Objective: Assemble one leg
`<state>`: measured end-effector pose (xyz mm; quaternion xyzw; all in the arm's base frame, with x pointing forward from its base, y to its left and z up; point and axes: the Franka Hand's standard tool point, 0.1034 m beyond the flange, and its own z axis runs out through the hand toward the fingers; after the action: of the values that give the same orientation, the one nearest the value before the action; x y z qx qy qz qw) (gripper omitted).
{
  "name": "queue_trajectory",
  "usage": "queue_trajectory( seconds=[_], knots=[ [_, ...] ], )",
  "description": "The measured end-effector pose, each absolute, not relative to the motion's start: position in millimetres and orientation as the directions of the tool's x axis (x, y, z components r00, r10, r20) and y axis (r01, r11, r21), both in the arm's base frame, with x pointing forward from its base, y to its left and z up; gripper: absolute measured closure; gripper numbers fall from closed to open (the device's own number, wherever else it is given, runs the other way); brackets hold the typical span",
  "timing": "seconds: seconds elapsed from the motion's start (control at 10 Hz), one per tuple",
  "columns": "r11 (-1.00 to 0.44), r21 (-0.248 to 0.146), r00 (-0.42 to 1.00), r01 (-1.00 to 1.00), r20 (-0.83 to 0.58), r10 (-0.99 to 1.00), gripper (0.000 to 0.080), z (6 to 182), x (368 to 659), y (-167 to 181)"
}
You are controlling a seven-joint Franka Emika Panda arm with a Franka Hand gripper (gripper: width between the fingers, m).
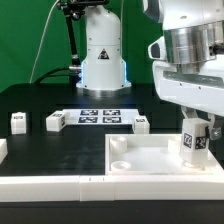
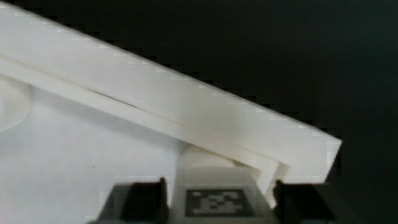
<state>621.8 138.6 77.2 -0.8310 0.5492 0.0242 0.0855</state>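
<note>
Tool (image 1: 193,132) pinching leg (image 1: 193,144) over white panel (image 1: 150,168) corner; w/ any tilt/offset, leg prob won't seat, or twists in grip.

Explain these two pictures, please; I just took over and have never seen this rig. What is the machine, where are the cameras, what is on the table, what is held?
The machine is one robot arm; its white base stands at the back of the black table. The exterior view comes from a camera off the arm; the wrist view from a camera on the wrist, looking past the fingers. The gripper is shut on the leg, a small white block with a coded tag, over the white panel. Similar loose blocks lie on the table near the marker board.
</note>
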Motion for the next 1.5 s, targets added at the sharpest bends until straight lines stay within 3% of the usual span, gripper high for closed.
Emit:
queue_trajectory(
  seconds=[0.1,0.2,0.3,0.5,0.7,0.9,1.2,1.5],
  knots=[
    [-0.413,-0.119,0.426,-0.903,-0.13,-0.895,0.0508,77.3,621.7,138.2],
    [-0.484,-0.124,0.497,-0.866,-0.124,-0.859,0.033,77.9,621.7,135.7],
    [-0.505,-0.125,0.518,-0.854,-0.121,-0.846,0.0202,77.9,621.8,133.5],
    [-0.697,-0.145,0.711,-0.702,-0.085,-0.698,0.0161,76.7,620.5,132.5],
    [-0.878,-0.125,0.886,-0.462,-0.032,-0.462,0.0151,75.8,618.4,132.3],
    [-0.963,-0.099,0.968,-0.25,-0.024,-0.249,0.015,74.9,619.7,131.1],
    [-0.995,-0.075,0.997,0.071,-0.017,0.072,0.015,71.8,623.0,128.3],
    [-0.966,-0.073,0.968,0.247,-0.015,0.249,0.015,74.8,624.9,133.3]
  ],
)
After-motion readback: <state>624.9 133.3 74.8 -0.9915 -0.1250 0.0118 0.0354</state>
